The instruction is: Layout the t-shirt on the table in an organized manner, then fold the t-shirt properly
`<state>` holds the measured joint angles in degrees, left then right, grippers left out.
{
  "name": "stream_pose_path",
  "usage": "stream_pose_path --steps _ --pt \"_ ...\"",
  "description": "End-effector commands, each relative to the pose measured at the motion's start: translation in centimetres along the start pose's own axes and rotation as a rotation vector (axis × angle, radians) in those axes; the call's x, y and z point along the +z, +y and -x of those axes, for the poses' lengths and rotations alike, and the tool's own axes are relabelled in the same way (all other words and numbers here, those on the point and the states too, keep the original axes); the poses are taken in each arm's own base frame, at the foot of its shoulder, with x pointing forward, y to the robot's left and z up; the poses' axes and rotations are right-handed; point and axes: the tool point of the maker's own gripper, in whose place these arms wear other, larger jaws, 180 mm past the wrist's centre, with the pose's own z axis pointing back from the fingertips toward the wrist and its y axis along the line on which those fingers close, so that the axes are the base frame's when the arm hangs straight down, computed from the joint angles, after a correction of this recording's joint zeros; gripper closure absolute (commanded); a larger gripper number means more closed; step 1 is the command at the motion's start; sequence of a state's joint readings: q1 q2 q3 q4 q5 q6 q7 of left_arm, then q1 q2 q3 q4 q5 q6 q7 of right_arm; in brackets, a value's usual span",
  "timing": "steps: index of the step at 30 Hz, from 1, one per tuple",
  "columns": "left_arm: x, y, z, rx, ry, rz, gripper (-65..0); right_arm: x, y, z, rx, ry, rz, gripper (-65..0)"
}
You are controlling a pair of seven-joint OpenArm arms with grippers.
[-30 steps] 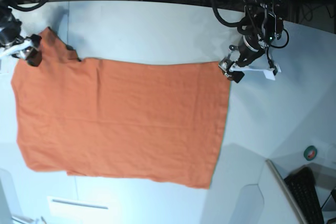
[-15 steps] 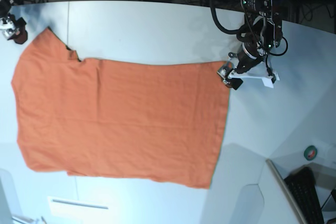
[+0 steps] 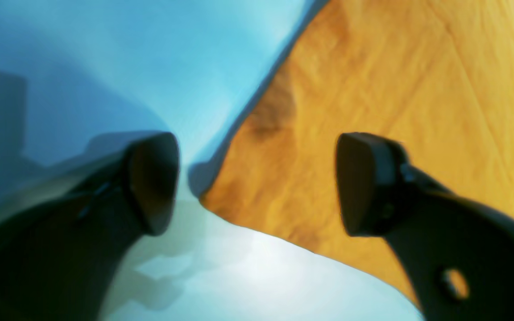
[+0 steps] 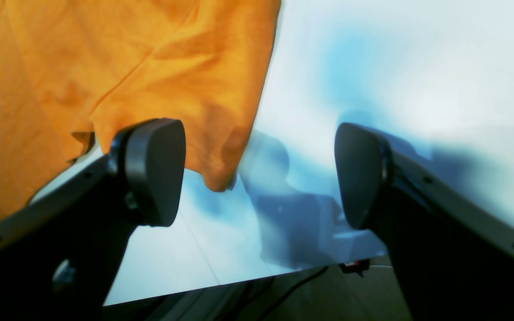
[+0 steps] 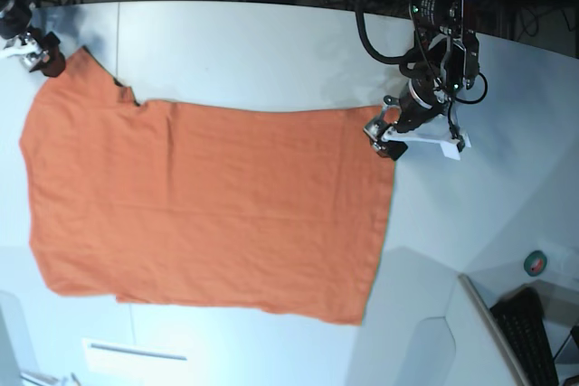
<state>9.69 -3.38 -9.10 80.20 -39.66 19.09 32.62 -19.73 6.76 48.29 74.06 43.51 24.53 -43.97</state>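
Note:
The orange t-shirt (image 5: 208,205) lies spread flat on the white table (image 5: 271,51), sleeves at the left and hem at the right. My left gripper (image 5: 384,136) hovers over the hem's upper right corner. In the left wrist view it (image 3: 257,183) is open, and the shirt corner (image 3: 283,178) lies under the gap, one finger over cloth and the other over bare table (image 3: 239,276). My right gripper (image 5: 42,53) is at the upper left sleeve tip. In the right wrist view it (image 4: 257,171) is open, with the sleeve corner (image 4: 212,147) below and nothing clamped.
A green tape roll (image 5: 536,264) and a black keyboard (image 5: 529,336) sit at the lower right, beyond the table's curved edge. A white rectangle (image 5: 136,350) lies near the front left. The table's far edge (image 4: 221,285) shows just past the right gripper, with cables behind.
The right gripper was open over the sleeve, moved up and left off it, then came back to the sleeve tip. The left gripper shifted slightly left over the hem corner.

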Motion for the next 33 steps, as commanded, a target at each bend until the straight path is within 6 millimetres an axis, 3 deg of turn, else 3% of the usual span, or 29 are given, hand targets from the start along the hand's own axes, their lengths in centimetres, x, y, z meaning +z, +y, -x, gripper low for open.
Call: stream_pose_path --steps 1,5,12,14,19,33 --pt "-0.1 0.4 1.4 0.019 0.063 -0.015 -43.1 0.5 0.0 -1.3 0.023 -0.033 -0.007 -47.4" --pt "-0.4 0.2 1.3 0.022 0.066 -0.016 -23.5 0.4 0.0 -1.1 0.018 -0.03 -0.008 -47.4" --pt "-0.5 0.3 1.4 0.023 0.072 -0.019 -6.3 0.2 0.3 -1.4 0.02 -0.035 -0.016 -47.4" --pt "-0.5 0.3 1.5 0.028 0.086 -0.019 0.0 -0.6 1.1 -0.6 0.034 -0.004 -0.032 -47.6" --pt "-0.4 0.2 1.7 0.029 0.102 -0.017 0.0 -1.9 1.9 0.5 0.049 0.053 -0.054 -47.1" --pt "-0.1 -0.3 1.1 0.026 0.086 -0.003 0.0 -2.1 1.8 0.8 0.04 0.06 -0.055 -46.5"
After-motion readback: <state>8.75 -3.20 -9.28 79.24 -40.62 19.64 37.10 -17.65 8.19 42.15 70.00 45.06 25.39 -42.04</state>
